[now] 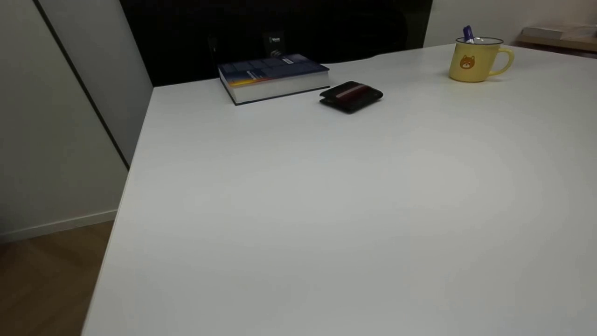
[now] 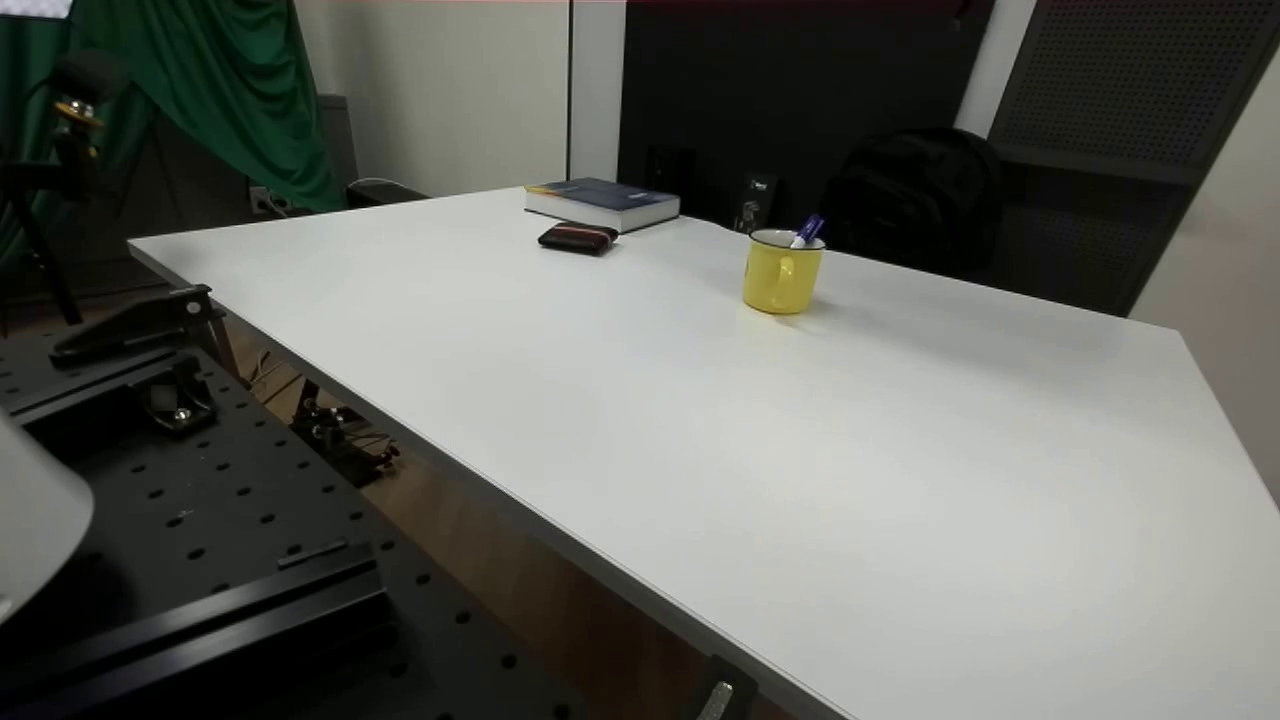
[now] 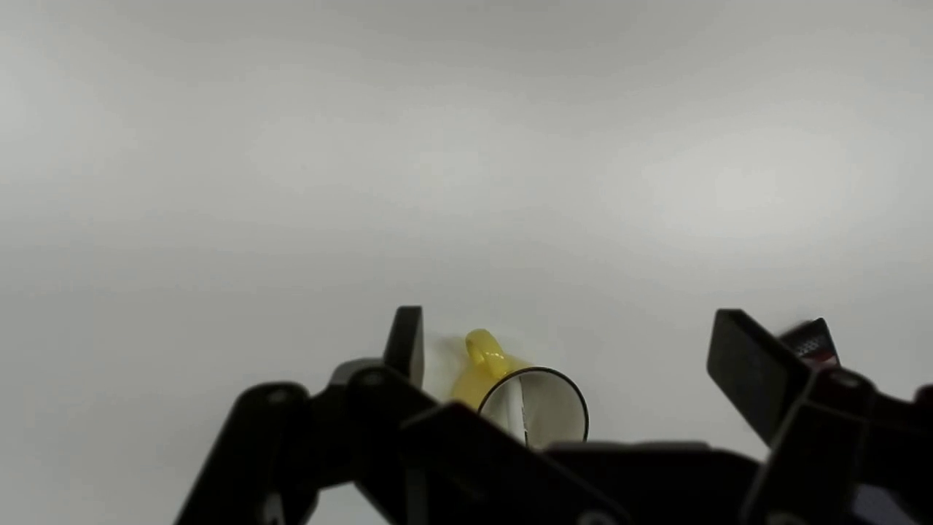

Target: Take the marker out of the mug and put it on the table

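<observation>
Though yet to grab the marker point(image 2: 807, 233), looks set up to try. Basically square one, at a guess. Can see it tilted inside the mug point(image 2: 780, 277), with the purple-blue cap point(image 2: 812, 226) up top, visible in both exterior views. Find that mug upright near the far edge of the table point(image 2: 700, 420), well in from the far right corner in an exterior view. Left to do: pinch, lift clear, lay down on the table, let go. So, yeah, everything.

Got the gripper point(image 3: 568, 332) in the wrist view only, spread wide at the fingers point(image 3: 754, 372) and holding nothing visible. Can't tell how high above the mug.

Head count: one marker, one mug, one table, one gripper with two fingers. Plus one book point(image 1: 275, 74) by the far edge, over toward the far left corner in an exterior view, and one wallet point(image 1: 352, 97) just beside it, a bit further in from that edge. Can't say if touching. Also one dark bag point(image 2: 915, 195), most likely, off the table past the far edge.
</observation>
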